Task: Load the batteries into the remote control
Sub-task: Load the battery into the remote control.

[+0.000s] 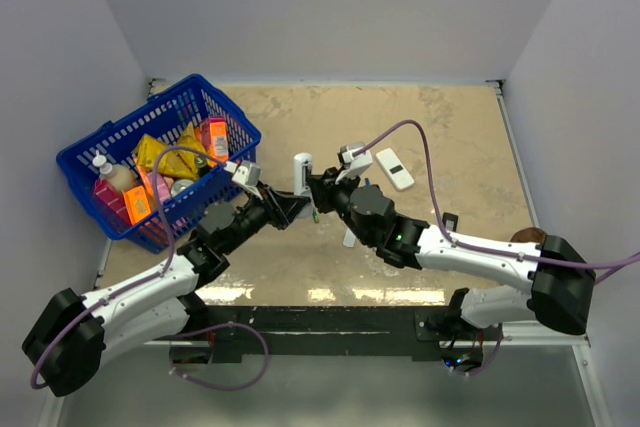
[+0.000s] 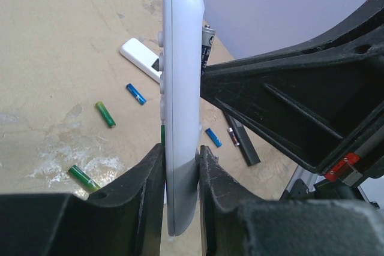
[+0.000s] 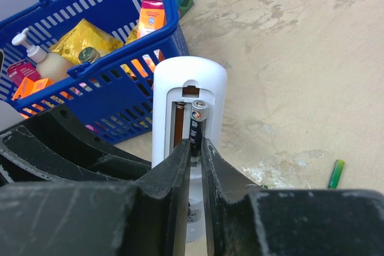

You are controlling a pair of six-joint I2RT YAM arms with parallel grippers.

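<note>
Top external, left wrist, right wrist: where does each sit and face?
Top external: above, behind the bases, looking down on the table; both arms show.
Left wrist: on left arm, looking along its jaws, shut on the remote control, edge-on.
Right wrist: on right arm, facing the remote's open bay; its jaws pinch a battery.
Shared: remote in all; basket in top and right wrist.

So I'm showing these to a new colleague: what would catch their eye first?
The white remote control, held upright mid-table by the left gripper. The right gripper pinches a dark battery in its open compartment. Behind, at the left, stands a full blue basket.
</note>
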